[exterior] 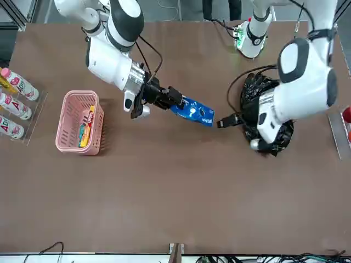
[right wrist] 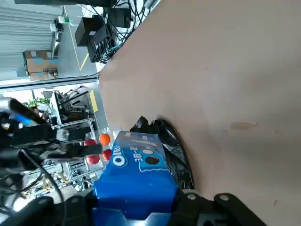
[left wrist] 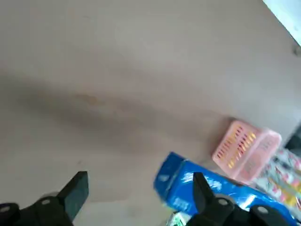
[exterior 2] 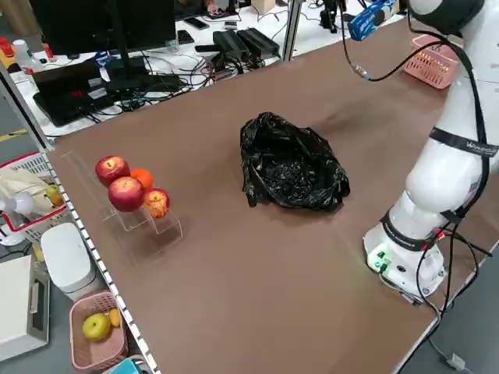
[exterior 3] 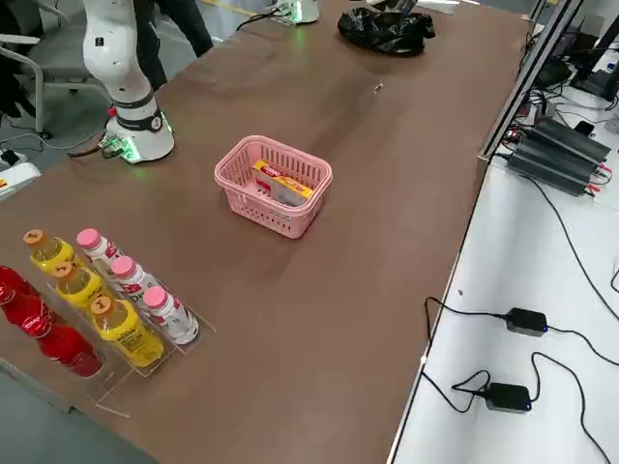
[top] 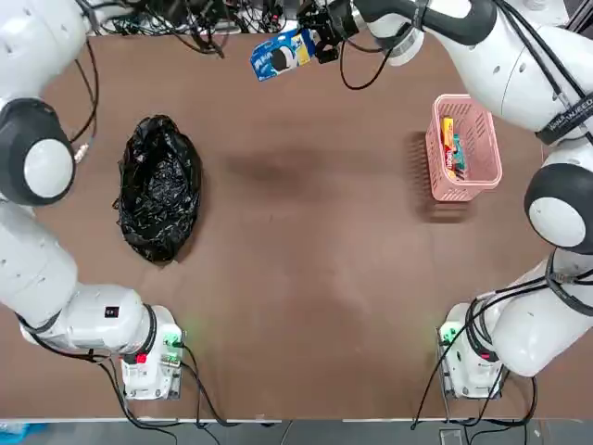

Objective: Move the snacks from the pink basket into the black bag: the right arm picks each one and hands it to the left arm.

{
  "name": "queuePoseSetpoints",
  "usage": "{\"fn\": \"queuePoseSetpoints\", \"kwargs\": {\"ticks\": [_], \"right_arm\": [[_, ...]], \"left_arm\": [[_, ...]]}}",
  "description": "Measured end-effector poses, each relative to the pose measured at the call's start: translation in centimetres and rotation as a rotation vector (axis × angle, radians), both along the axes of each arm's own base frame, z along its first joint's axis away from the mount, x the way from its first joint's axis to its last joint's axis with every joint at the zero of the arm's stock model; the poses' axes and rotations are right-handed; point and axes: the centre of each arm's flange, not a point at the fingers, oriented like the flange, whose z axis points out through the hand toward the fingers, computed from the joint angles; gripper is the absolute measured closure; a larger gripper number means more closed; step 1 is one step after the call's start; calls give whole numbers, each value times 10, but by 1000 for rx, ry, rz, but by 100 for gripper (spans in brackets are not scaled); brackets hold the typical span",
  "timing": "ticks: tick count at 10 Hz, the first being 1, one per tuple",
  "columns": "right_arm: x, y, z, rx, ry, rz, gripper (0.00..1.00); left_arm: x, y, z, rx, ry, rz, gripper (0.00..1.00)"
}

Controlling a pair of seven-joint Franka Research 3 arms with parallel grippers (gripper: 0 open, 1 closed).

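1. The blue packet (top: 283, 54), top centre of the overhead view, is held aloft, clenched in the right claw (top: 320, 42), offered sideways for handover.
2. The left claw (left wrist: 136, 197) gapes, released, beside it.
3. The bag (top: 157, 187) waits left; the basket (top: 482, 120) right.

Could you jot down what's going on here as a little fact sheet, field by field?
Right claw: shut on the blue cookie packet, held above the table
Left claw: open, empty, close to the packet
Pink plastic lattice basket: still holds a yellow flat box and another snack
Glossy black plastic bag: lying on the brown table
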Motion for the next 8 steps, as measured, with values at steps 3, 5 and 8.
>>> {"fn": "queuePoseSetpoints", "kwargs": {"ticks": [3, 5, 8], "right_arm": [[0, 0, 0, 0, 0, -1, 56], [0, 0, 0, 1, 0, -2, 56], [1, 0, 0, 1, 0, -2, 56]], "left_arm": [[-15, 4, 14, 146, 145, 244, 0], [-20, -10, 13, 165, 214, 356, 0], [-33, -49, 7, 206, 326, 509, 0]]}}
